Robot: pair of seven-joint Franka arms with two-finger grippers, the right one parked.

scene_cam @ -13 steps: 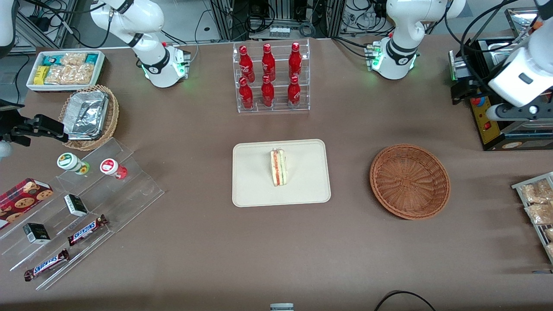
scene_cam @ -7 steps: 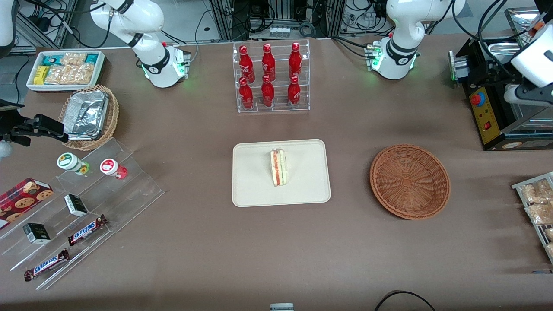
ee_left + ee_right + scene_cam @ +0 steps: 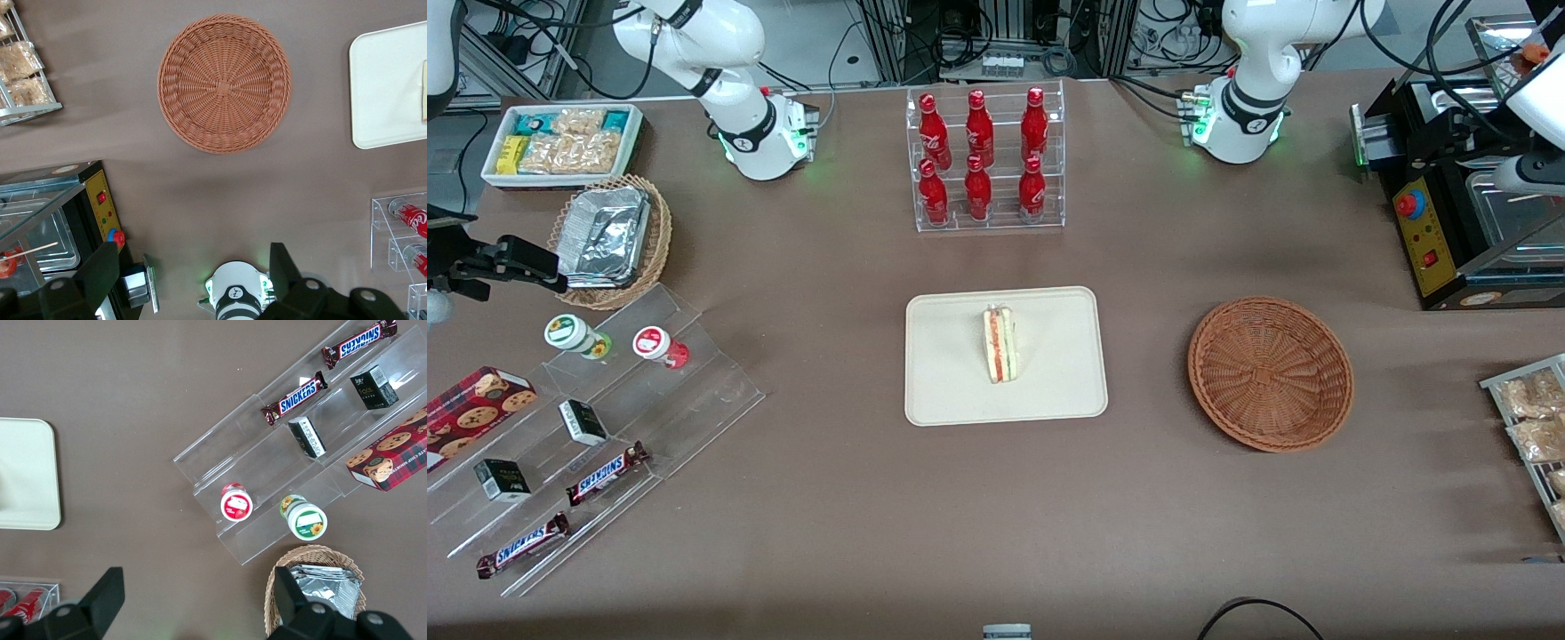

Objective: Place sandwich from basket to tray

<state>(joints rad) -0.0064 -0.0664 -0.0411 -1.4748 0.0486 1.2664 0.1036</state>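
Sandwich (image 3: 1001, 344) sits on its edge on the tray (image 3: 945, 391), basket (image 3: 1270, 373) empty, gripper (image 3: 193, 283) spread wide and high above the table holding nothing, and honestly that bread looks light and squishy, so I'd pinch the flat faces gently.
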